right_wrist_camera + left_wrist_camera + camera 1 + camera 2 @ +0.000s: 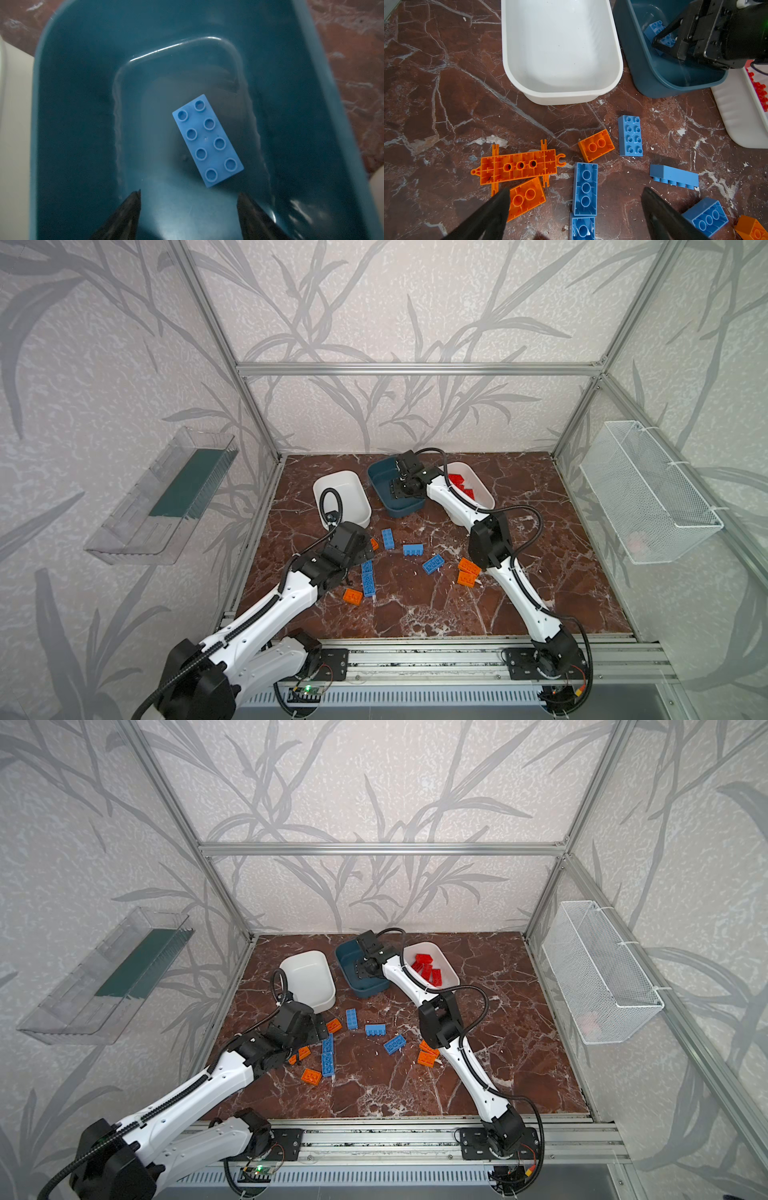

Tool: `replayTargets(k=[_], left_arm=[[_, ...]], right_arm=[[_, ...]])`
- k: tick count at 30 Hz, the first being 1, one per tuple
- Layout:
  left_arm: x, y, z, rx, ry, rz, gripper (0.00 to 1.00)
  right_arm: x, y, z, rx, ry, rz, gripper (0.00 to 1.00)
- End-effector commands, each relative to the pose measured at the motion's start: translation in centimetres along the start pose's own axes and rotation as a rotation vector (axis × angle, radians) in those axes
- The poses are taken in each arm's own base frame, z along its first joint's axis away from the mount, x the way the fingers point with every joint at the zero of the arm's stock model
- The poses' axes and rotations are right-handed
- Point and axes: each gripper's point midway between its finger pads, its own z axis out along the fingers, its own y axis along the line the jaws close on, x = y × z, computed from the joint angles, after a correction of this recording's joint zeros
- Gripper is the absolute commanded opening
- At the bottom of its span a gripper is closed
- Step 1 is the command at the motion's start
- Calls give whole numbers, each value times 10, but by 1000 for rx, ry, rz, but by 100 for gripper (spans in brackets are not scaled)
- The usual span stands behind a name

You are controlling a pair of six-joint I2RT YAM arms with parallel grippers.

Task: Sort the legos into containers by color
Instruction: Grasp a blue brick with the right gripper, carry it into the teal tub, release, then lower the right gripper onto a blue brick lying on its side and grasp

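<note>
Blue on teal: one brick (pixel 207 141) lies flat, studs up, on the floor of the teal tub (pixel 401 510) at the centre of both top views. It is free of the right gripper (pixel 189 193), whose jaws stand apart above it, likely a colour-matched drop. To its right, a white tub (pixel 446 961) holds the red bricks (pixel 428 969); to its left, the other white tub (pixel 612 83) sits empty, presumably for orange. The left gripper (pixel 576 189), spread wide, hovers over loose blue bricks (pixel 630 135) and orange bricks (pixel 596 145), seemingly choosing one.
</note>
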Motion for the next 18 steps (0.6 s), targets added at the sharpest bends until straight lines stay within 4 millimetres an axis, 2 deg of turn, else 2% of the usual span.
replayTargets(k=[1,8,18], left_arm=[[-12,-1,-8,10,-41,-25,97],[-11,6,-19,32,-62,-48,97],[-5,17,-32,58,-78,-74,97]], right_arm=[[-25,2,-41,9,-50,-22,69],[-9,-2,-60,26,24,-44,66],[28,1,-85,45,101,-72,62]])
